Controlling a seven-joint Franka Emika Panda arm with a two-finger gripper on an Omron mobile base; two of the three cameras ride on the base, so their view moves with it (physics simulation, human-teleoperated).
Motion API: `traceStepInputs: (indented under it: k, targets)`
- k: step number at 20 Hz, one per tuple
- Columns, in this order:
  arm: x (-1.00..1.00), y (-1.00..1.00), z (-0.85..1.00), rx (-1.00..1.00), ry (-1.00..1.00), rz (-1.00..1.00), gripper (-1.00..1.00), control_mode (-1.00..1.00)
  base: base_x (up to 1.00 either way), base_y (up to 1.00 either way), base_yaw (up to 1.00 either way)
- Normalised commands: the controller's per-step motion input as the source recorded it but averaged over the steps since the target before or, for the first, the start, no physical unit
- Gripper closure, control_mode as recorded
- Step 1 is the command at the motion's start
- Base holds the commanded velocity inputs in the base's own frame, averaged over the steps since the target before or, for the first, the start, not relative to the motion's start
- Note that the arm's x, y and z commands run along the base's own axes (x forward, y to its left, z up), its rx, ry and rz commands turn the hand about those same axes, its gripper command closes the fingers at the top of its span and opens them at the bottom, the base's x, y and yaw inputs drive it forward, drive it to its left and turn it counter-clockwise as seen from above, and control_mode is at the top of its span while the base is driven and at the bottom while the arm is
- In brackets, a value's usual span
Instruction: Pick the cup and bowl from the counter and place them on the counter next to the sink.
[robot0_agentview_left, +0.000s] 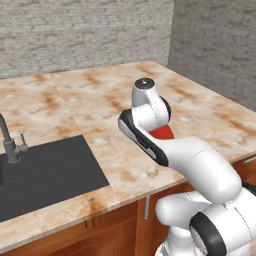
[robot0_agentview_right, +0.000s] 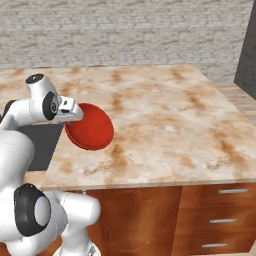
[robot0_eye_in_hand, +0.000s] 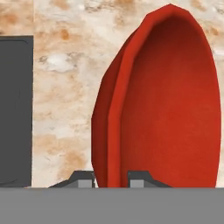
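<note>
My gripper (robot0_eye_in_hand: 111, 178) is shut on the rim of the red bowl (robot0_eye_in_hand: 170, 109), one finger on each side of its wall. The bowl (robot0_agentview_right: 90, 127) hangs tilted on edge just above the counter (robot0_agentview_right: 165, 115), right beside the hand (robot0_agentview_right: 70, 111). In the left base view only a sliver of the bowl (robot0_agentview_left: 164, 133) peeks out behind my forearm. The sink (robot0_agentview_left: 45, 175) lies to the bowl's left, and its dark drainboard (robot0_eye_in_hand: 15, 109) fills the left edge of the hand view. The cup is out of view.
A thin grey faucet (robot0_agentview_left: 7, 140) stands at the sink's back edge. The counter (robot0_agentview_left: 100, 100) runs back to a brick wall and ends at a grey wall on the right. Wooden drawers (robot0_agentview_right: 220, 205) sit below the front edge.
</note>
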Motion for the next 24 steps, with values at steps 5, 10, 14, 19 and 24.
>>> traceStepInputs:
  k: [5, 10, 14, 19, 24]
  targets:
    - [0.0, 0.0, -0.28, -0.1, 0.18, 0.14, 1.0, -1.0, 0.0, 0.0, 0.0]
    - [0.0, 0.0, 0.29, -0.27, 0.36, 0.11, 1.0, -1.0, 0.0, 0.0, 0.0]
    - [0.0, 0.0, 0.33, -0.28, 0.35, 0.04, 1.0, -1.0, 0.0, 0.0, 0.0]
    - [0.02, 0.15, 0.11, -0.06, 0.07, 0.02, 1.0, -1.0, 0.0, 0.0, 0.0]
    - [0.08, 0.05, -0.28, 0.0, -0.06, 0.01, 1.0, -1.0, 0.0, 0.0, 0.0]
